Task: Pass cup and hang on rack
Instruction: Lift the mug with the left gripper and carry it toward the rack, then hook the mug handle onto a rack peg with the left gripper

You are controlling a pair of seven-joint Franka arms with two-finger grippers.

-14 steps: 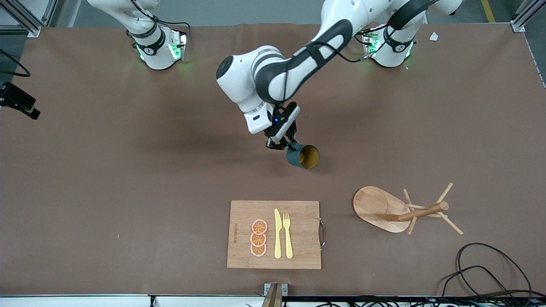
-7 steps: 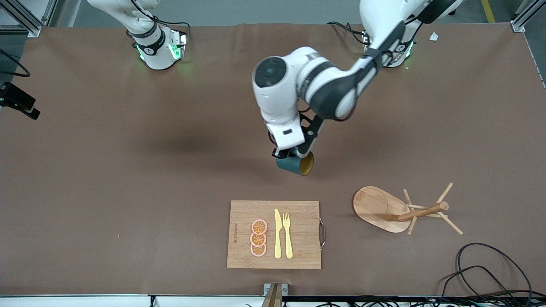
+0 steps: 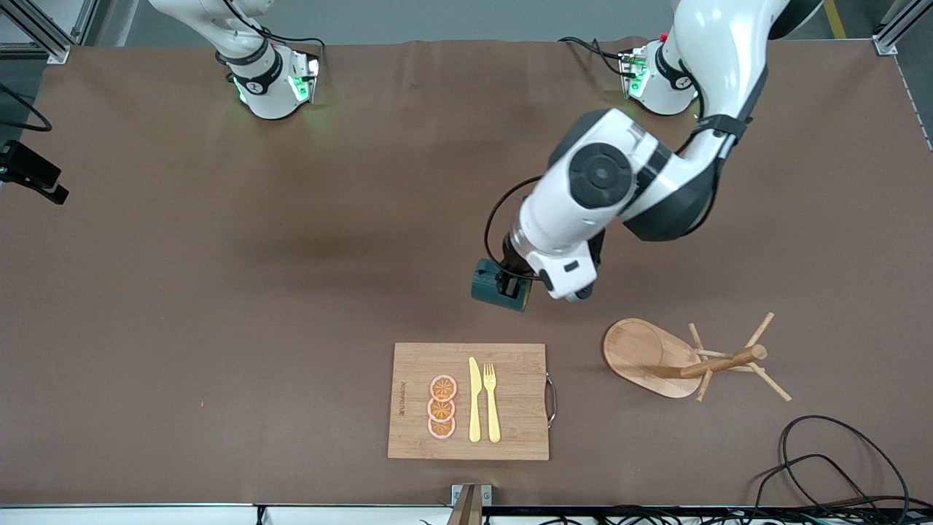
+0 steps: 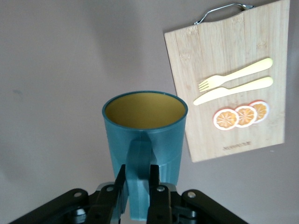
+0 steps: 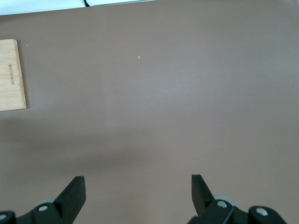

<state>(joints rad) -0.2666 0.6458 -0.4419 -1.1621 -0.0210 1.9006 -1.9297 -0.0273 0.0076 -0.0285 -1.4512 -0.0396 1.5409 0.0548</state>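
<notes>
The left claw (image 4: pixel 138 191) was up in the air over the brown surface (image 3: pixel 182 292), a little way from the cutting board (image 3: pixel 510 357). It was squeezed shut on the small handle of the cup (image 4: pixel 145 140). One finger (image 4: pixel 120 186) sat on each side of the handle. In the front view the cup (image 3: pixel 490 283) showed as a dark teal shape just under the big white wrist of the left arm. The cup was lifted off the surface. It was teal outside and yellow inside, and nothing was in it.

The rack (image 3: pixel 685 357) stood on the surface toward the left arm's end, nearer to the front camera than the spot under the cup. It had an oval wooden base, a post and thin pegs sticking out. No cup hung on any peg.

The cutting board lay flat on the surface beside the rack, toward the right arm's end from it. On the board lay a yellow knife (image 3: pixel 474 401) and a yellow fork (image 3: pixel 492 401) side by side, and three orange slices (image 3: pixel 442 407) in a row next to the knife.

The right claw (image 5: pixel 138 196) waited over bare surface with its fingers spread wide apart and nothing between them
</notes>
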